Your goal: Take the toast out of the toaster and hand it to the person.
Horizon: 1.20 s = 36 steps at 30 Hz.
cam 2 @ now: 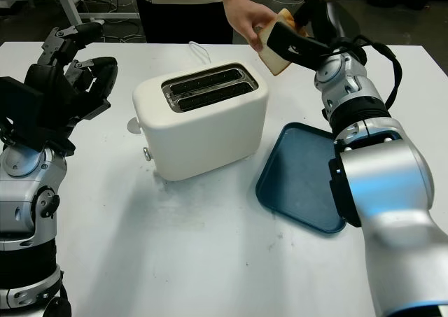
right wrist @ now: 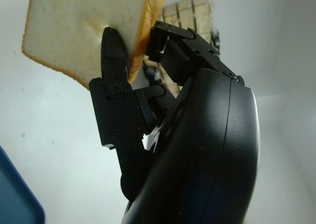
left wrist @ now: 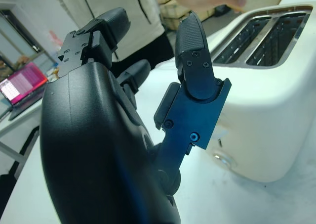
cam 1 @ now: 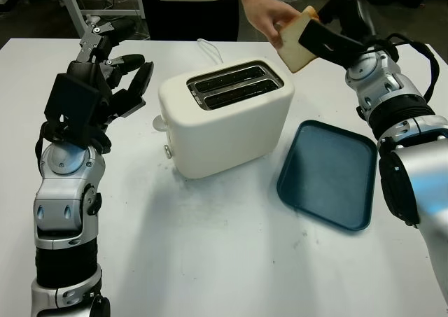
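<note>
A slice of toast (cam 1: 294, 47) is held up above the table's far right, behind the white toaster (cam 1: 224, 117). My right hand (cam 1: 318, 38) is shut on the toast (right wrist: 84, 31), pinching it between its fingers. A person's hand (cam 1: 269, 16) grips the toast's far edge from the other side. Both toaster slots (cam 1: 234, 86) look dark, with nothing sticking out. My left hand (cam 1: 115, 72) is open, raised just left of the toaster.
A dark blue tray (cam 1: 327, 171) lies on the white table (cam 1: 210, 247) to the right of the toaster. The person stands at the table's far edge. A white cord (cam 1: 208, 48) trails behind the toaster.
</note>
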Motion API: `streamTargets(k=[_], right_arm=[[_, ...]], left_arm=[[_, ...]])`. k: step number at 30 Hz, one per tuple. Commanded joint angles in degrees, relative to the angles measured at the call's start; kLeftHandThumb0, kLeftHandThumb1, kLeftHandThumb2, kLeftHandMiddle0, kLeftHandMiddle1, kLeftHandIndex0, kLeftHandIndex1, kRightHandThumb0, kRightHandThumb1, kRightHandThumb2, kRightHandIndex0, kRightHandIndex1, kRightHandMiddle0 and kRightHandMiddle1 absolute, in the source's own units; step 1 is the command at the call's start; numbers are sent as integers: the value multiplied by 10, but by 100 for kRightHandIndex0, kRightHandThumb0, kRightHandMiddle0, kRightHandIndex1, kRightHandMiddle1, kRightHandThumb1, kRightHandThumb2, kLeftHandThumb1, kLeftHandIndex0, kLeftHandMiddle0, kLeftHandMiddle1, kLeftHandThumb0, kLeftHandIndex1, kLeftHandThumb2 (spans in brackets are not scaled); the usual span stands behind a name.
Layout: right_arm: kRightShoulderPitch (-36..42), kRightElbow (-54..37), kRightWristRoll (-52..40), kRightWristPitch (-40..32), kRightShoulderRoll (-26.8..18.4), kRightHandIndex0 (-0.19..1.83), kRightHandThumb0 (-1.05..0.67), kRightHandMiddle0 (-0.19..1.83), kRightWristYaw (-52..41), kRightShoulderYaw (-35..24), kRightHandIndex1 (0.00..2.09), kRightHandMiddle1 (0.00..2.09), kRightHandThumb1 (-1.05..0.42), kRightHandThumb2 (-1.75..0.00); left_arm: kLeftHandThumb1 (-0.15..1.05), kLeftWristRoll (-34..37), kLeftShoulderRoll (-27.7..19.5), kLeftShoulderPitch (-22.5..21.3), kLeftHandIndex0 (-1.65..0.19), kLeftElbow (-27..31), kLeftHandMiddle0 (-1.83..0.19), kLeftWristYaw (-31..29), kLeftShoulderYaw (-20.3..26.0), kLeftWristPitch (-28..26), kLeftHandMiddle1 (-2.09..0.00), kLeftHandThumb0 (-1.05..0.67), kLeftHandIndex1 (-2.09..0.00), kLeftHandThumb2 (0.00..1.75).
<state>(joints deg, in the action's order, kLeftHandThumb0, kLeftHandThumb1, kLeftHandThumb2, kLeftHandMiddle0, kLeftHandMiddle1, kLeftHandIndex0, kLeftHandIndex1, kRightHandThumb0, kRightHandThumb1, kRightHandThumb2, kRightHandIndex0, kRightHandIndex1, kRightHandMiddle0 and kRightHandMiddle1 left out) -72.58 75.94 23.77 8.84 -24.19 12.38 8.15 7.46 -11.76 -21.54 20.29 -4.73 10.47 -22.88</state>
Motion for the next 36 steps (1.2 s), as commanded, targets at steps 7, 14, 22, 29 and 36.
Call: streamTargets(k=[7, 14, 22, 29, 36], right_arm=[[85, -76, -65, 86, -31, 30, -71, 30, -96, -41, 14, 1, -92, -47], [272, -296, -98, 111, -34, 16, -73, 14, -96, -75, 3, 0, -92, -59], [546, -656, -215, 76, 53, 12, -63, 11, -107, -131, 1, 0, -92, -62], [727, -873, -237, 34, 140, 11, -64, 12, -104, -107, 0, 1, -92, -71], [813, -912, -280, 34, 210, 5, -56, 8, -128, -57, 1, 0, -92, -77]], left_arm=[[73, 35, 3, 28, 0, 25, 0, 3, 27, -24, -97, -47, -85, 60], [86, 55, 20, 64, -2, 69, 0, 24, 43, -65, -88, -45, -74, 35], [92, 100, 51, 133, -4, 106, 0, 31, 65, -71, -77, -37, -65, 38], [92, 95, 79, 201, -10, 127, 0, 35, 42, -39, -78, -37, -58, 41], [92, 17, 100, 279, -8, 83, 0, 32, -21, 116, -77, -39, -52, 54]])
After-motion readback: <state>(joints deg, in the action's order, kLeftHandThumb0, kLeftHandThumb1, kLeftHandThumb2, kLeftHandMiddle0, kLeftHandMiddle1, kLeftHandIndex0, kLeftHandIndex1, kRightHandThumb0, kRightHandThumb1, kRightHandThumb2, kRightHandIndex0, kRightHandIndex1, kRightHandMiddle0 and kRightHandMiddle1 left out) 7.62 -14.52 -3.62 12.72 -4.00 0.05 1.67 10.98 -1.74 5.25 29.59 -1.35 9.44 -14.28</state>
